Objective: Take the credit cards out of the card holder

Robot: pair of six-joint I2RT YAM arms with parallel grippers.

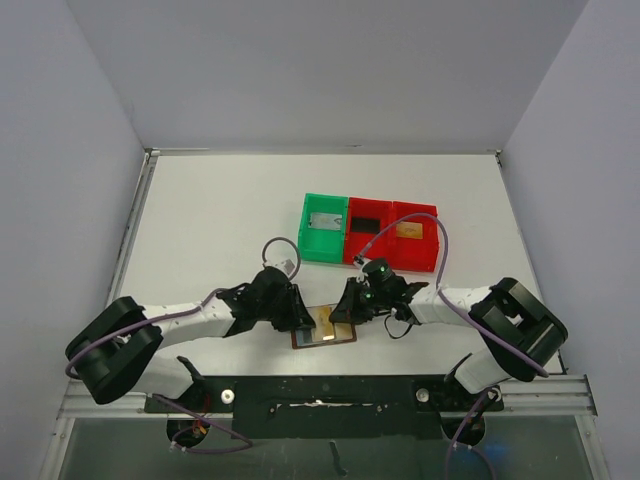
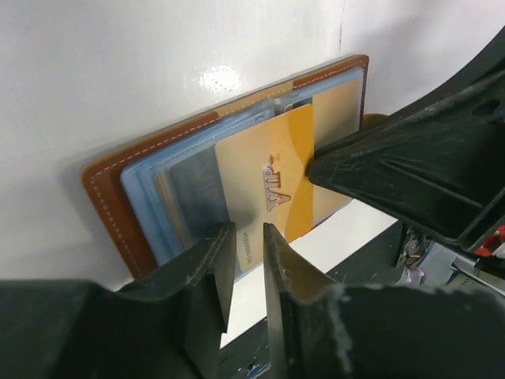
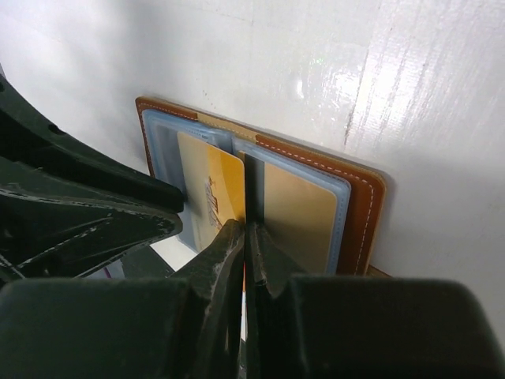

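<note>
With the wallet [image 3: 359, 207] pinned at its fold by the clenched right fingers [image 3: 225, 254], the gold card [image 2: 264, 170], seemingly touched by the parted left fingers [image 2: 217, 264], is best slid outward.

white arms [image 1: 195, 322], black joints [image 1: 112, 350], purple cables [image 1: 441, 236]

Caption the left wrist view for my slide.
Left gripper, slightly open, over a golden VIP card partly out of the brown card holder.
</note>
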